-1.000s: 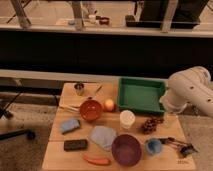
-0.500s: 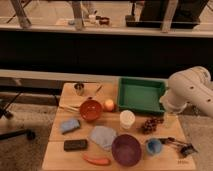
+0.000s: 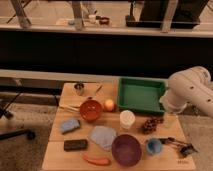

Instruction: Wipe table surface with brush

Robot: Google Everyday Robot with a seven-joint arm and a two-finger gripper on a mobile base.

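Note:
The table surface is a light tan wooden top filling the lower middle of the camera view. The brush is a slim dark thing lying flat near the table's front right corner, just right of the blue cup. My white arm hangs over the table's right side, beside the green tray's right edge, well back from the brush. The gripper itself does not show; it is hidden behind or below the arm's white links. Nothing touches the brush.
A green tray sits at the back right. Also on the table are an orange bowl, a white cup, a purple bowl, grapes, a carrot, a black block, a blue sponge and a grey cloth.

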